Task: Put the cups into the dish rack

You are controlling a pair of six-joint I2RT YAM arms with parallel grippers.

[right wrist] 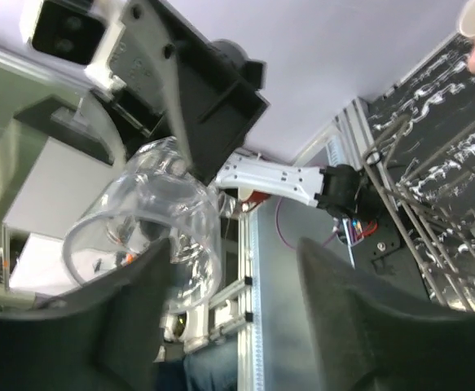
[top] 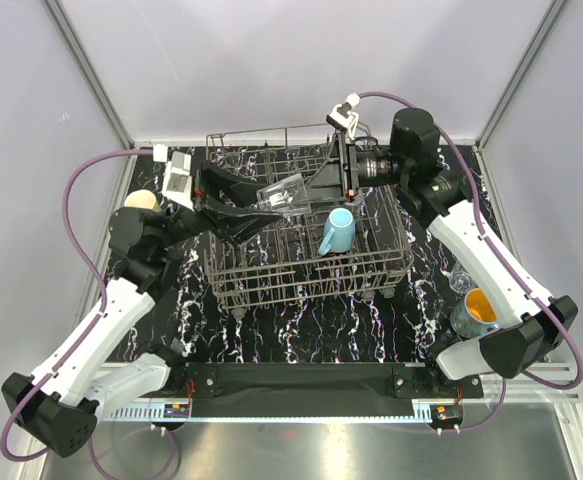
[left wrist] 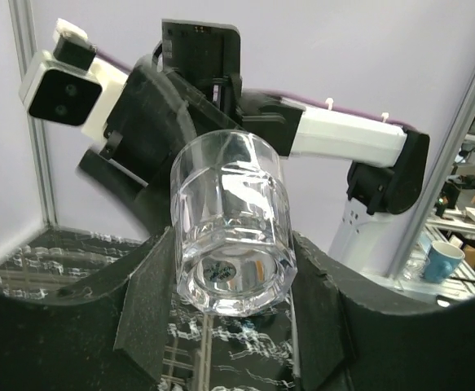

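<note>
Two arms converge over the middle of the scene, and all items below are listed by descending size. The marbled black counter [top: 301,320] carries the dish rack [top: 271,275], a dark wire basket set centrally so that either arm can reach it. The left claw [top: 261,208] is closed on a clear glass [top: 283,194], pads pressed to opposite sides of the wall, holding it tilted in the air above the rack's far half and well clear of the tines. The right claw [top: 316,185] faces it from the opposite side with its jaws spread; the glass lies beside one of its pads but is not clamped by them (the arrangement reads as a transfer between arms, with the left now bearing the load). A light blue mug [top: 338,231] already stands inside the rack, among the tines. A teal mug [top: 477,308] with an orange interior waits on the counter near the right arm, and a pale yellow mug [top: 141,200] sits beside the left arm; both remain to be loaded. The likely next step is to lower the glass between free tines.
</note>
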